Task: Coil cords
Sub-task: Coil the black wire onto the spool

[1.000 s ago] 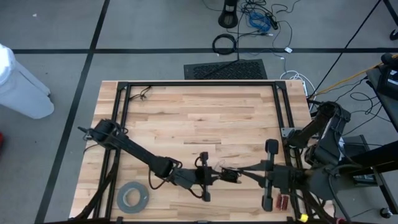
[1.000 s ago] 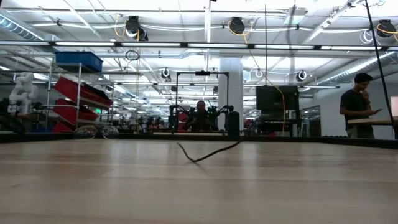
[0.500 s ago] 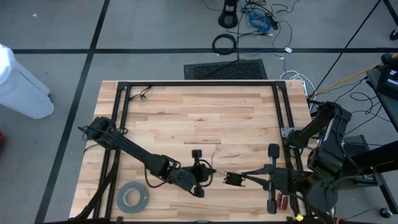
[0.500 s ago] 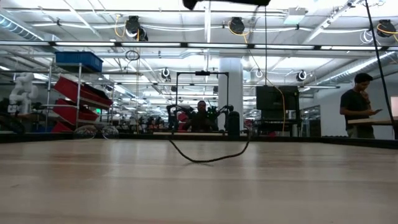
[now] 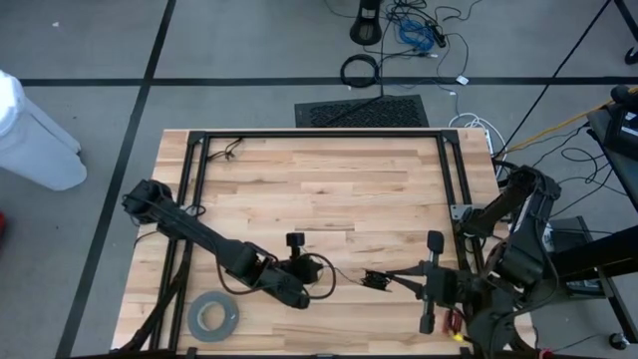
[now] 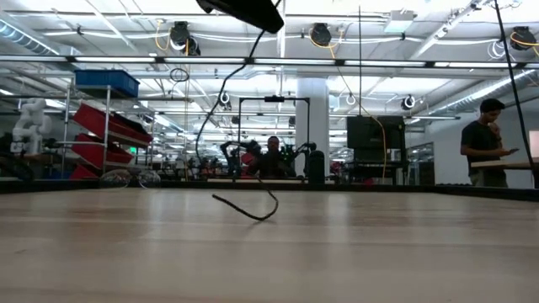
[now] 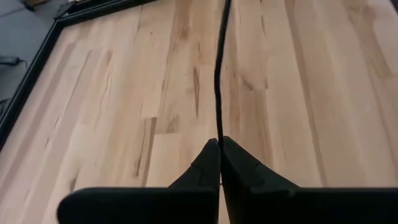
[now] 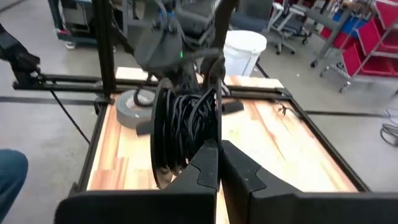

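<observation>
The cord is a thin dark wire. Most of it is wound into a black coil (image 8: pixel 183 124), which stands upright in my shut right gripper (image 8: pixel 217 149) near the table's front right (image 5: pixel 377 281). A loose stretch of the cord (image 5: pixel 344 273) runs left to my left gripper (image 5: pixel 313 269), which is shut on it and raised above the table's front middle. In the low view the cord (image 6: pixel 206 109) hangs from my left gripper (image 6: pixel 253 18) in a curve, and its lower part (image 6: pixel 248 212) lies on the tabletop. My left gripper pinches a single strand of the cord (image 7: pixel 217 134) between its two fingertips. The fingers slant down toward the right, and the cord runs on ahead of them, in line with them. Below the hold it hangs slack to the table. My right gripper pinches the coil at its lower edge (image 8: pixel 210 142) between its two fingers. The coil stands upright on edge ahead of the fingers, lifted clear of the table. The coil's own turns hide just what the fingers have.
A grey tape roll (image 5: pixel 213 317) lies flat at the table's front left, beside my left arm. A black frame (image 5: pixel 319 135) runs along the table's far and side edges. Bare wood lies across the table's middle and far half. A person stands in the room beyond (image 6: pixel 484 135).
My left gripper has moved toward the table's left edge, away from my right gripper, and has tipped down from a more level pose. The cord has been drawn out between the two grippers. Its hanging part has swung left, with the low end still on the table.
</observation>
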{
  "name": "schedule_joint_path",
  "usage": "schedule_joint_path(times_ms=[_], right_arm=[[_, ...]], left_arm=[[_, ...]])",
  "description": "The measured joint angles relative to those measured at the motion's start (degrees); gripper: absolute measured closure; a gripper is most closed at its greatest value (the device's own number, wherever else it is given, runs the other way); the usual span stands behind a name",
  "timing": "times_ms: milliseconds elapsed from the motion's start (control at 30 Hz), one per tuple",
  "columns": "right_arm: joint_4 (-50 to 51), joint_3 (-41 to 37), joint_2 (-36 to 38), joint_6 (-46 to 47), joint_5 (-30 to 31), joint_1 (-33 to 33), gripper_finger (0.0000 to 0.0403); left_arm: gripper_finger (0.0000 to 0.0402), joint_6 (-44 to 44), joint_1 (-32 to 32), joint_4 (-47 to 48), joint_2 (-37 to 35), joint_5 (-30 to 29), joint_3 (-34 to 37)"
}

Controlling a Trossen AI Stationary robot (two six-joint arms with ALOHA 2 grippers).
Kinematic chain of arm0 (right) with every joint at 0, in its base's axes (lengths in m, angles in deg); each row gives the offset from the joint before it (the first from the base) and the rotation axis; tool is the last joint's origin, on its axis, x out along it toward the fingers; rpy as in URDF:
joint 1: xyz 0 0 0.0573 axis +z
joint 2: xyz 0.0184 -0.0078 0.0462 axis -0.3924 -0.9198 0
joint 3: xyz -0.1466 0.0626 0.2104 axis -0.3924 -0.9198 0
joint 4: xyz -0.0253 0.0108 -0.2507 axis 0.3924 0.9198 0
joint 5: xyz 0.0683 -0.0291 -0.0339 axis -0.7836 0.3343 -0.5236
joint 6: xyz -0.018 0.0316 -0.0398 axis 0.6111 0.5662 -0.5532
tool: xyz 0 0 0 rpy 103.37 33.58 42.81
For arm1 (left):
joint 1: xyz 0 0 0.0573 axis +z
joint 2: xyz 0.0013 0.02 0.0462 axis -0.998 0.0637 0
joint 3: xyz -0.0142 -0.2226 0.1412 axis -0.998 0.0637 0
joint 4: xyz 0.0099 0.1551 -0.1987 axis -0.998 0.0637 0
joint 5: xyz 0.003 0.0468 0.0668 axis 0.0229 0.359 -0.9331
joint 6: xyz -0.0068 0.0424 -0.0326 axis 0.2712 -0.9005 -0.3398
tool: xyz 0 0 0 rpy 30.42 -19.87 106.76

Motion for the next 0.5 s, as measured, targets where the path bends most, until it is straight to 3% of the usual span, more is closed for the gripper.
schedule_joint_path(times_ms=[367, 500], right_arm=[[1.1, 0.0, -1.0, 1.4, -1.4, -1.1, 0.0403], [1.1, 0.0, -1.3, 1.3, -1.6, -1.0, 0.0403]], left_arm=[[0.0394, 0.5, -0.9, 0.2, -1.0, 0.0, 0.0], [0.0390, 0.2, -1.7, 1.7, -1.0, 4.3, 0.0]])
